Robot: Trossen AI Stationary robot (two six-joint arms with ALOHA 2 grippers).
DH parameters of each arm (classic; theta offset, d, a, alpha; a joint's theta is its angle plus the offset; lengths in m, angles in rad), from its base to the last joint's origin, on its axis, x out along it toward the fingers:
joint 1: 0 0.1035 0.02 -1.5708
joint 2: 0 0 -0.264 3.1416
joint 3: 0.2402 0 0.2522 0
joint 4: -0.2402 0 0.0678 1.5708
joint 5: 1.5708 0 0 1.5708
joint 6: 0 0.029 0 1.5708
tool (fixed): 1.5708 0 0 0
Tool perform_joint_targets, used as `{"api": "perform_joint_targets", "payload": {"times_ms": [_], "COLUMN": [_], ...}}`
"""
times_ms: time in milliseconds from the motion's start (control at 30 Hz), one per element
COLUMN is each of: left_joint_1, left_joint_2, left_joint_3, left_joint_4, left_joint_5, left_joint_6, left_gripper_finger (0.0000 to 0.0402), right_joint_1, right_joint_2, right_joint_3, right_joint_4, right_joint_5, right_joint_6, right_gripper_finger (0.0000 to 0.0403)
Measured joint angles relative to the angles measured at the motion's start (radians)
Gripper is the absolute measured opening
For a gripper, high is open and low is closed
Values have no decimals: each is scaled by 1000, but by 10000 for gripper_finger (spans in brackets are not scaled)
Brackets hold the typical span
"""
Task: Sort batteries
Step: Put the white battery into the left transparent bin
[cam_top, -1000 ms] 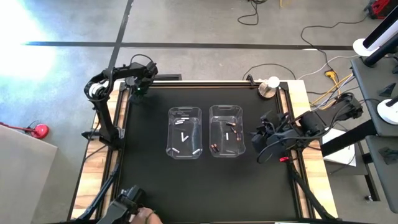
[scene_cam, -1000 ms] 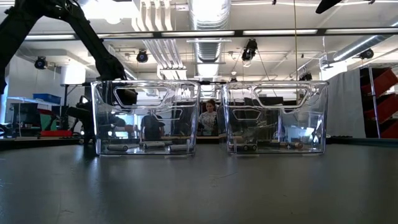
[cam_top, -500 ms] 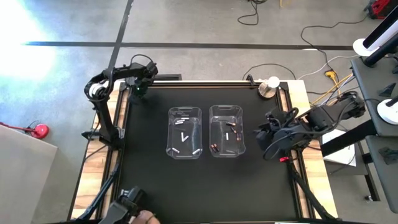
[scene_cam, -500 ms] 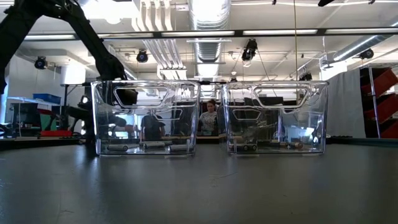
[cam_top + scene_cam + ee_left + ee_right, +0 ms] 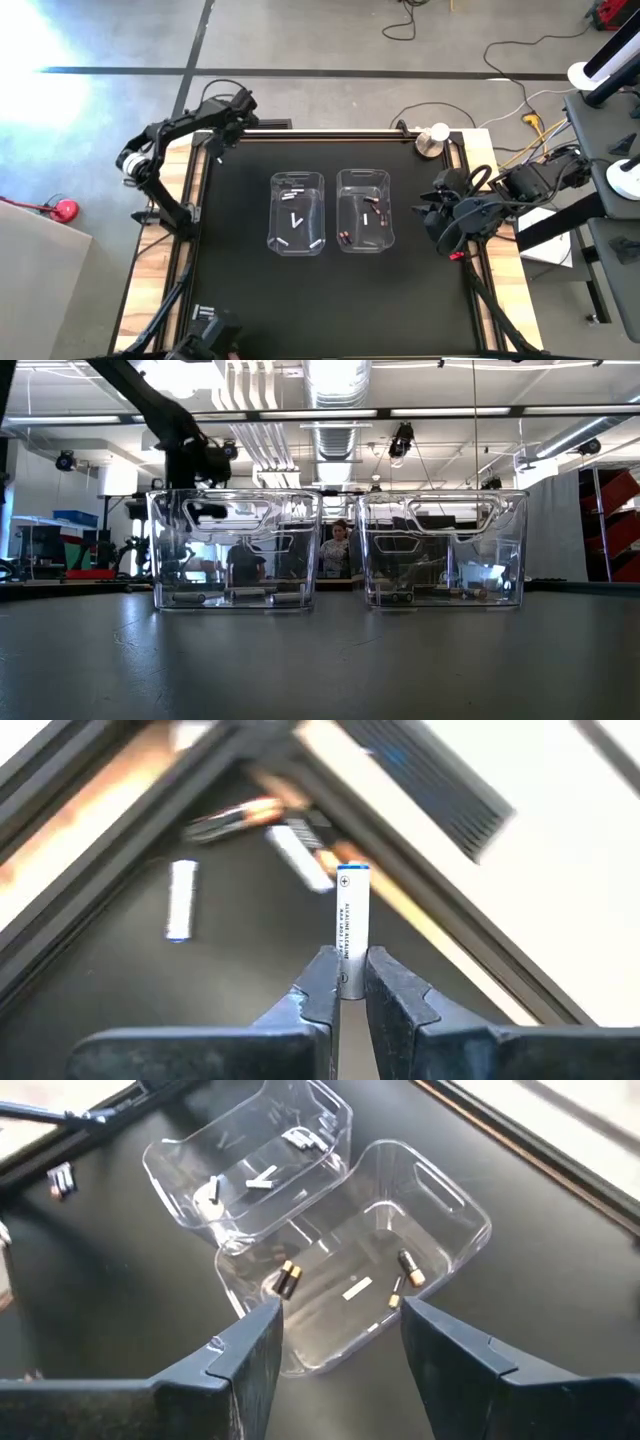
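Observation:
My left gripper [image 5: 347, 960] hangs over the table's far left corner [image 5: 217, 150], shut on a white battery with blue ends [image 5: 352, 910]. Below it on the black mat lie a white battery [image 5: 182, 900], another white one [image 5: 298, 855] and a dark copper-ended one [image 5: 225, 818]. The left clear bin [image 5: 297, 213] holds several white batteries. The right clear bin [image 5: 365, 210] holds dark copper-ended ones [image 5: 287, 1278] and one white one [image 5: 357, 1288]. My right gripper [image 5: 340, 1330] is open, above the table's right side [image 5: 440, 215], and holds nothing. My left gripper pinches the white battery's one end [image 5: 345, 948] between its two fingertips. The battery runs on in line with the fingers and sticks out past them, its plus end [image 5: 352, 872] farthest from them. The fingers slant steeply down. The battery is lifted clear of the mat.
A metal frame rail [image 5: 420, 910] borders the mat at the far left corner, close to the loose batteries. A small round tin [image 5: 432, 140] stands at the far right corner. People show in the room beyond the bins [image 5: 337, 550].
My left gripper has risen from the mat at the far left corner, from behind the left bin up to its rim in the low view, and its wrist has rolled. My right gripper has drawn back a little toward the table's right edge.

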Motion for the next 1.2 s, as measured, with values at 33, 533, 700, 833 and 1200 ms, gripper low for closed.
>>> {"api": "perform_joint_targets", "payload": {"times_ms": [33, 533, 700, 833, 1200], "left_joint_1": [-15, -432, -606, -736, -884], "left_joint_2": [-20, -306, -317, -309, -178], "left_joint_3": [0, 1, 2, 2, 2], "left_joint_4": [15, 237, 237, 282, 213], "left_joint_5": [4, 143, 145, 143, 203], "left_joint_6": [41, 856, 865, 875, 894], "left_gripper_finger": [17, 17, 17, 17, 15], "right_joint_1": [0, 0, 0, 0, 0], "right_joint_2": [0, -14, -18, -18, -17], "right_joint_3": [0, 0, 0, 0, -2], "right_joint_4": [0, 9, 39, 44, 105], "right_joint_5": [0, -9, -10, -10, 27], "right_joint_6": [-16, -194, -211, -215, -228], "right_gripper_finger": [194, 194, 194, 194, 194]}}
